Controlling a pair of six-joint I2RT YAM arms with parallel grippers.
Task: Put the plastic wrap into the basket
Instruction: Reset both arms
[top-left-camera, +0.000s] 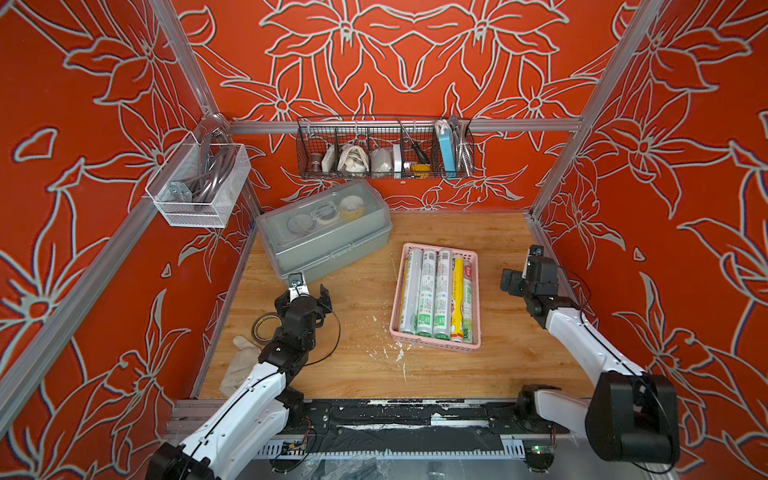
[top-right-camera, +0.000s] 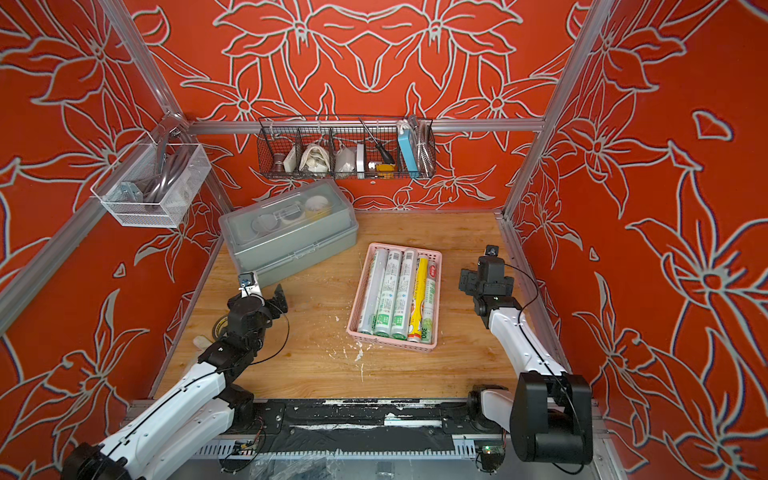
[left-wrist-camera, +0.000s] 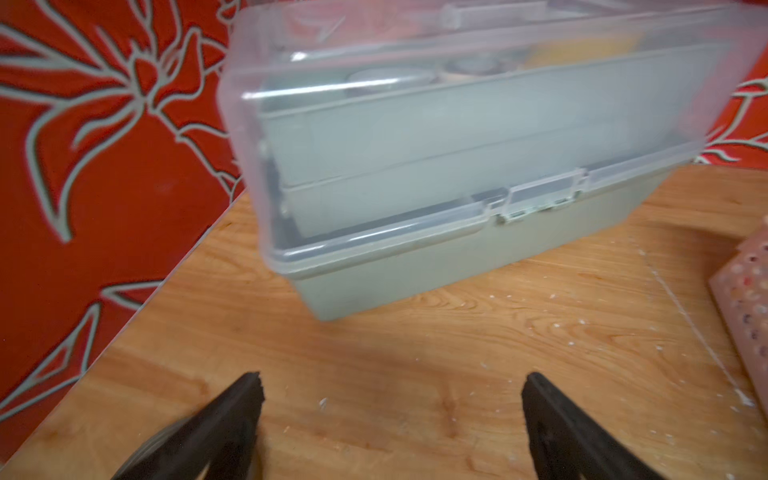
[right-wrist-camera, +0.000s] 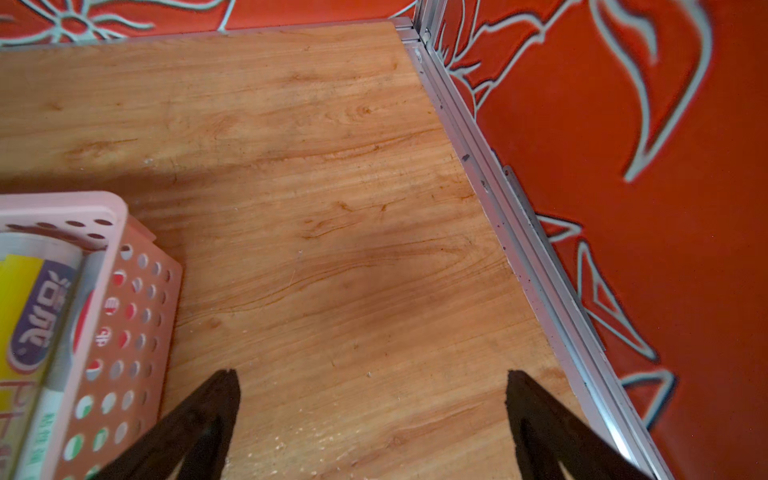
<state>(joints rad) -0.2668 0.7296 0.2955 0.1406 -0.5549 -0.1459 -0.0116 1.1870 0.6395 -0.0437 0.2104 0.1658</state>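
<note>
1. Far left: brown tape roll (top-left-camera: 262, 328) and a stained cloth (top-left-camera: 237, 368) lie at the table's (top-left-camera: 457, 374) edge. Both are partly covered by the left arm.
2. Left gripper (left-wrist-camera: 392, 384): jaws spread wide, nothing between them. It hangs over bare wood and faces the grey storage box (top-left-camera: 324, 232), lid closed.
3. Centre-right: pink basket (top-left-camera: 436, 341). The plastic wrap (top-left-camera: 428, 291) lies inside it, five rolls showing side by side: one silver, two white-green, a yellow roll (top-left-camera: 457, 299), then one more white-green against the right wall.
4. The rolls' long axis runs front to back, along the basket's length and slightly skewed to the table edge.
5. Right gripper (right-wrist-camera: 370, 378): jaws also wide apart and empty, just beside the basket's right wall but clear of it.
6. Key relation: the basket lies to the left gripper's right and the right gripper's left. The right arm is the nearer one.
7. No roll is visible loose on the table, so the task looks finished or nearly so.
8. Unclear: whether more rolls lie under the top row. Both wrist views cut the basket off at a corner and the left one is somewhat blurred.
</note>
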